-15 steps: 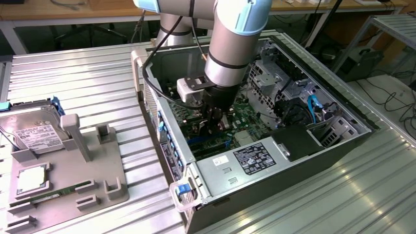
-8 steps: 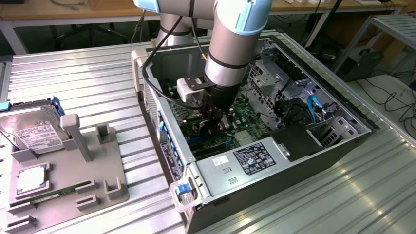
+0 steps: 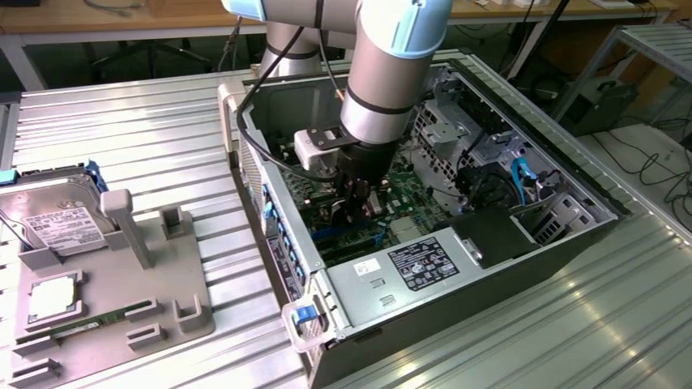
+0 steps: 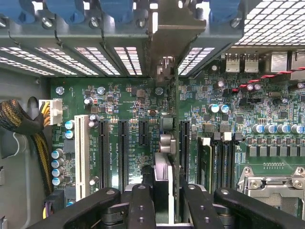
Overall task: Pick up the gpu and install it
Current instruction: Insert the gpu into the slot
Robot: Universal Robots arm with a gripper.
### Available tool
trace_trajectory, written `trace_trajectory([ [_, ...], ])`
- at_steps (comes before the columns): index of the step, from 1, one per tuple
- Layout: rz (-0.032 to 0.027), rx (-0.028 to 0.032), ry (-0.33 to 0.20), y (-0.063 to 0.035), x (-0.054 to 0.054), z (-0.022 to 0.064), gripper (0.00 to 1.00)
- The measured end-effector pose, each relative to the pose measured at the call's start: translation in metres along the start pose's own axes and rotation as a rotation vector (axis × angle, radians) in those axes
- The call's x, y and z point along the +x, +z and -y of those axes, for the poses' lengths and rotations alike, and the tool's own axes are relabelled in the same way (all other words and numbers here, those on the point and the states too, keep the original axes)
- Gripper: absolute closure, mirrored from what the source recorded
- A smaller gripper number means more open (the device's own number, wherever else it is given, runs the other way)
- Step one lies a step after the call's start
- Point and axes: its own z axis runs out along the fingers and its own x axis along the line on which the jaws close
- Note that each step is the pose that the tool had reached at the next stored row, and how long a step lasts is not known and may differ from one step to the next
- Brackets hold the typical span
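One pincer (image 4: 162, 200) grips gpu (image 4: 164, 143) edge-on above motherboard (image 4: 119, 95).

Bright daylight (glare on table (image 3: 605, 324))

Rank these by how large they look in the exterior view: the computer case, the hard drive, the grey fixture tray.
1. computer case
2. grey fixture tray
3. hard drive, partly cut off at the picture's edge, yet clearly smallest.

hidden: you see the gpu (image 4: 167, 157) edge-on only, fan face not visible | cut off: pincer (image 4: 162, 200) fingertips by frame edge
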Motion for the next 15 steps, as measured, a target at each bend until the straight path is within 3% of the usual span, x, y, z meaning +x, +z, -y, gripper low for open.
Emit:
trace_trajectory([
  [5,0.0032,0.0001,0.002,0.0,0.0009,0.0,0.72],
  [15,0.0044,0.0001,0.027,0.0006,-0.0008,0.0001,0.72],
])
